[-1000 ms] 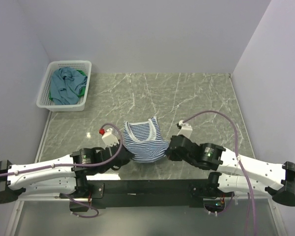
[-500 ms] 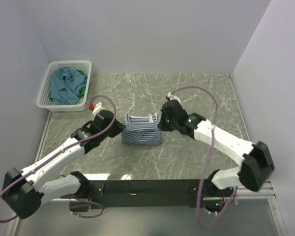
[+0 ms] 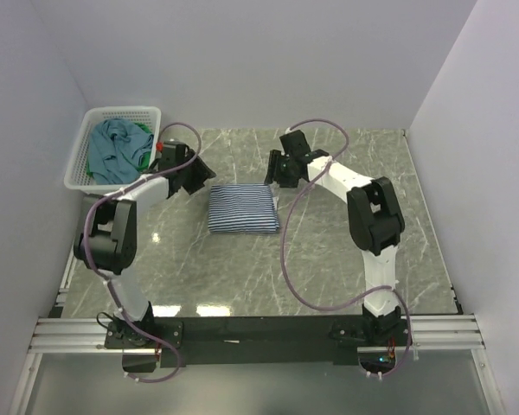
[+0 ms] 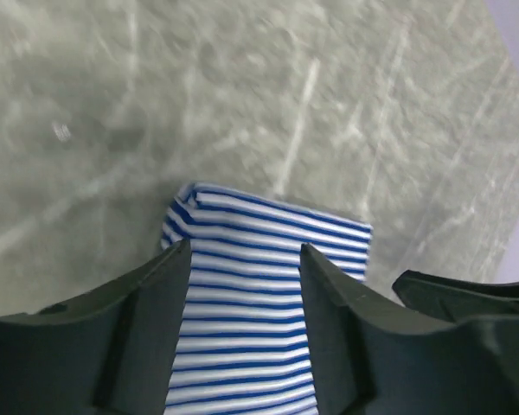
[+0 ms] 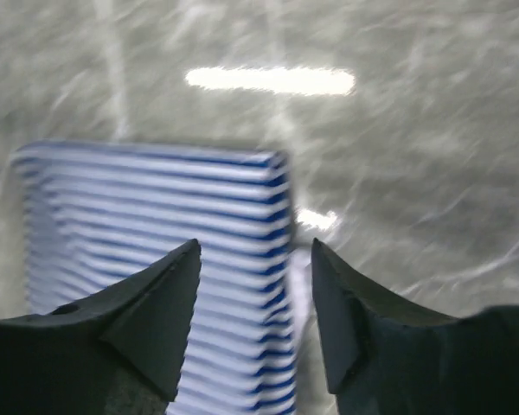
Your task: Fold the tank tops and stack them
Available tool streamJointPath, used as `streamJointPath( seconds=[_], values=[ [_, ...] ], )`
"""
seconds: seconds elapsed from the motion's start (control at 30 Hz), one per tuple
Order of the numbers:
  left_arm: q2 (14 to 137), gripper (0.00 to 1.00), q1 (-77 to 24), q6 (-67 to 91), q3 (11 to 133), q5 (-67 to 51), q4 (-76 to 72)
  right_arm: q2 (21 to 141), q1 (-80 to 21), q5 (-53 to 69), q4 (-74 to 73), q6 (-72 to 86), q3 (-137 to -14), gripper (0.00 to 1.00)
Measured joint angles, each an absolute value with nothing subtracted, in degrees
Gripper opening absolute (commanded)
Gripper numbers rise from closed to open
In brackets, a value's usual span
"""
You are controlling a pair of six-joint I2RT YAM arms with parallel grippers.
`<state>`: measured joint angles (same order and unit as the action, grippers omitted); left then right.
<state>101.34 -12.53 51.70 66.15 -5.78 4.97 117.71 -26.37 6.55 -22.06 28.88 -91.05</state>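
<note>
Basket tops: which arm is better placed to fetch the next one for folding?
Left. Its open left gripper hangs near the basket holding the teal top; the right gripper sits across the folded striped top, farther away.

Your left arm (image 3: 143, 188) and right arm (image 3: 339, 175) had white shells with black joints. A mauve cable (image 3: 283, 246) trailed along each. The fingers (image 4: 147, 328) were matte black.
</note>
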Motion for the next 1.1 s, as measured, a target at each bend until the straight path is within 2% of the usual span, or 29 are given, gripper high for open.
streamJointPath(
  seconds=[0.1,0.2,0.43,0.53,0.63,0.73,0.9,1.0,1.1],
  values=[
    [104.25,0.63,-10.33,51.07,67.53,-6.85,4.73,120.53,-24.8,5.48,-23.57,28.29,-92.9,0.64],
    [102.24,0.56,-9.45,50.48,67.53,-6.17,5.58,117.78,-24.38,3.68,-23.7,28.25,-90.37,0.64],
    [90.48,0.25,-14.87,50.22,66.61,0.64,9.43,100.88,-29.3,-0.89,-22.61,30.63,-76.34,0.57],
    [87.92,0.15,-19.94,50.33,64.34,3.25,8.8,98.04,-33.8,-1.69,-19.66,32.4,-72.38,0.51],
    [88.29,0.09,-24.38,50.74,59.86,4.23,7.62,98.65,-36.67,-0.86,-16.86,34.33,-68.97,0.47],
    [90.74,0.08,-27.18,51.7,54.37,4.91,7.09,100.62,-37.01,-0.32,-14.52,36.05,-65.17,0.39],
    [93.84,0.07,-29.02,53.91,46.94,5.02,4.84,102.24,-36.6,0.1,-10.5,38.79,-58.76,0.35],
    [94.37,0.07,-29.5,54.5,46.72,5.45,2.39,102.24,-36.45,0.21,-8.67,39.64,-57.78,0.34],
    [94.39,0.09,-30.11,54.94,46.09,6.15,0.64,102.02,-36.45,0.14,-7.68,40.23,-57.28,0.38]
  ],
)
